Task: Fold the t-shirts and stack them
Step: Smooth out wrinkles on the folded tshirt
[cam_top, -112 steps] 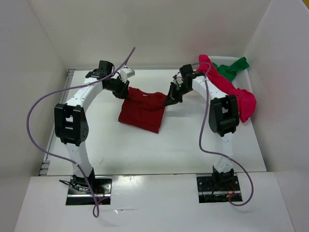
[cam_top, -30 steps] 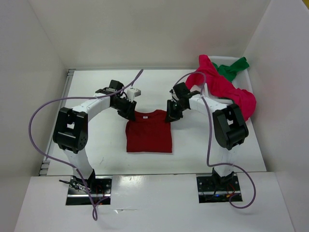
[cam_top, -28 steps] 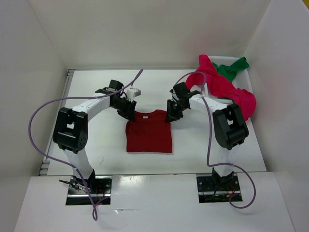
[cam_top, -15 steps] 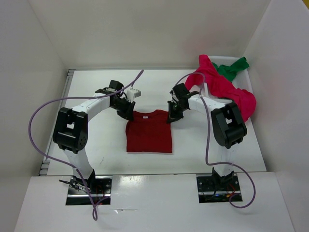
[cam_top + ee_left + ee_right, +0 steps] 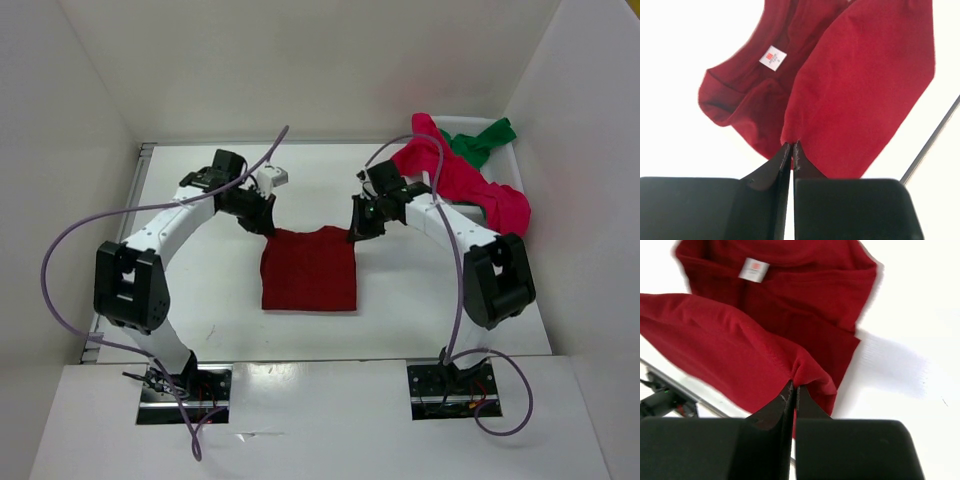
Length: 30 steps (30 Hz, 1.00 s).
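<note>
The overhead camera is looking down from behind; both wrist cameras are hovering close, sharing the dark red shirt.

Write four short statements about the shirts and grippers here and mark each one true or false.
1. The left gripper and right gripper both pinch the dark red shirt. True.
2. The green shirt lies flat mid-table. False: it is bunched at the far right corner.
3. The dark red shirt's white label shows. True.
4. The crimson shirt is stacked on the dark red one. False: it lies crumpled at the far right, apart.
</note>
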Motion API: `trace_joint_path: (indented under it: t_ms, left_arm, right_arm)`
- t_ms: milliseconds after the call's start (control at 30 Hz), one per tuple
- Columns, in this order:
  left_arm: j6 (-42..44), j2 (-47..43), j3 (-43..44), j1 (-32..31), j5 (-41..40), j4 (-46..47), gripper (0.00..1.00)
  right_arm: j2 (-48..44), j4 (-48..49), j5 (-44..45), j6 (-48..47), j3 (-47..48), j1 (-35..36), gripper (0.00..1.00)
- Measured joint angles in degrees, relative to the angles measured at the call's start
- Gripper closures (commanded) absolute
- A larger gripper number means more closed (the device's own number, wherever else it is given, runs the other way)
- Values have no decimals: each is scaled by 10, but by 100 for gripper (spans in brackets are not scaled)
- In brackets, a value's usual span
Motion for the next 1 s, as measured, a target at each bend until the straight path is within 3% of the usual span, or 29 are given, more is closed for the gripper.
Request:
trace_joint_path:
  t_ms: [133, 333, 567, 700, 767, 900, 1000]
  left_arm:
    - [0, -36, 19, 25, 9, -7, 93]
    - [-3, -29, 21, 52, -6, 27, 93]
    - [-17, 96, 28, 51, -37, 83, 85]
    - [-19, 162, 64, 51, -56, 96, 79]
    - [-19, 181, 91, 50, -62, 101, 78]
    - [-20, 200, 137, 49, -72, 114, 71]
    - [-26, 206, 148, 49, -88, 123, 69]
  right_arm:
    - [-21, -4, 0, 0, 31, 0, 100]
    - [37, 8, 10, 0, 105, -2, 100]
    - [191, 20, 35, 11, 160, -25, 100]
    - [231, 20, 53, 25, 165, -45, 100]
    - [232, 20, 65, 33, 165, -50, 91]
    - [232, 22, 77, 47, 172, -51, 52]
    - [232, 23, 79, 50, 172, -51, 51]
